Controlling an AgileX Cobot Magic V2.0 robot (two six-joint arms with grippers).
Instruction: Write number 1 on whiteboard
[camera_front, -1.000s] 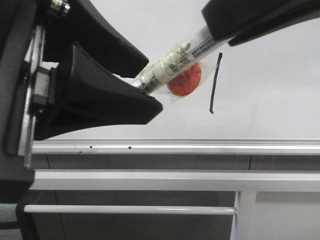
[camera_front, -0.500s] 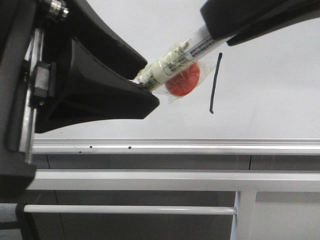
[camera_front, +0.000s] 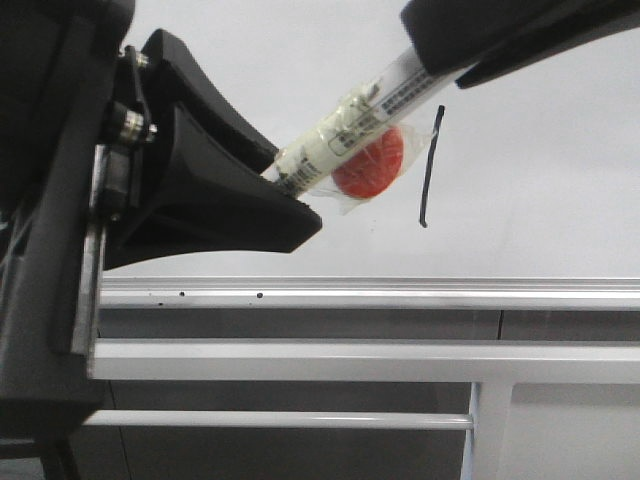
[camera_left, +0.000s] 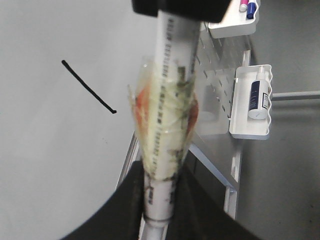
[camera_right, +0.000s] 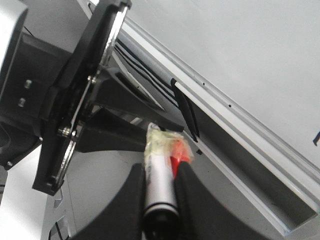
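Observation:
The whiteboard (camera_front: 540, 220) fills the back, with its silver rail (camera_front: 400, 293) below. The number 1 (camera_front: 430, 165) is a thin black slanted stroke on it; it also shows in the left wrist view (camera_left: 87, 87). A white marker (camera_front: 350, 125), wrapped in tape with a red disc (camera_front: 372, 162), slants in front of the board, left of the stroke. My left gripper (camera_front: 285, 185) is shut on its lower end, as the left wrist view (camera_left: 160, 185) shows. My right gripper (camera_front: 440, 70) is shut on its upper end, as the right wrist view (camera_right: 160, 172) shows. The marker's tip is hidden.
White metal bars (camera_front: 300, 360) run below the rail. In the left wrist view, a white tray with a spray bottle (camera_left: 252, 105) and another tray with markers (camera_left: 235, 20) hang on a pegboard beside the board.
My left arm's body has shifted right and turned in the front view, its fingers still on the marker. The marker, the right gripper and the stroke have barely moved.

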